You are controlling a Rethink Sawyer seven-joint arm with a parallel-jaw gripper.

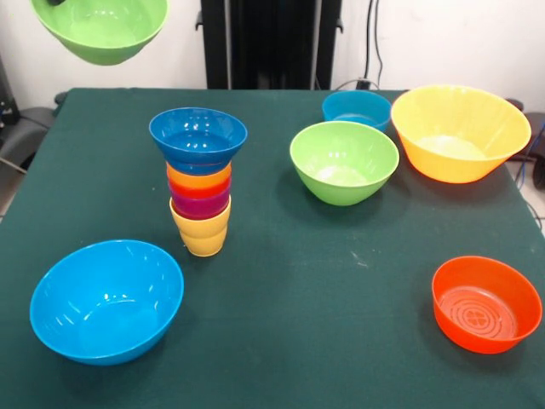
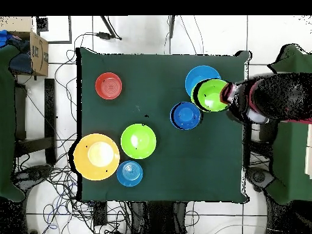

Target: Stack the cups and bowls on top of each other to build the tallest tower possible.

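Tower (image 1: 200,183): stands upright on the dark green table (image 1: 298,281), below the gripper (image 1: 55,2) and to its right in the front view, apart from it. From the base up: yellow cup (image 1: 203,237), purple cup (image 1: 201,206), red-orange cup (image 1: 198,191), orange-yellow cup (image 1: 198,178), each nested in the one beneath, with a dark blue bowl (image 1: 197,136) seated mouth-up as the wide top. Gripper: shows only as a dark tip at the top edge of the front view, at the rim of a lifted green bowl (image 1: 102,30); carries that bowl high above the table, mouth up and slightly tilted. Finger spacing hidden by the bowl's rim. Seen from overhead, hangs with the bowl just beside the tower's blue top and partly covers a large light blue bowl (image 2: 196,74), which rests on the table beneath it, the closest loose piece to the gripper. Red and black arm (image 2: 262,97) reaches in from the table's side behind the held bowl. Farther from the gripper, past the tower: a second green bowl (image 1: 344,162) mouth-up near the table's middle. Beyond that, a small teal bowl (image 1: 356,109) close by a large orange-yellow bowl (image 1: 460,132); cannot tell whether they touch. Well apart from the gripper, alone toward another corner: an orange-red bowl (image 1: 486,303), mouth-up, with raised rings showing on its inner floor.
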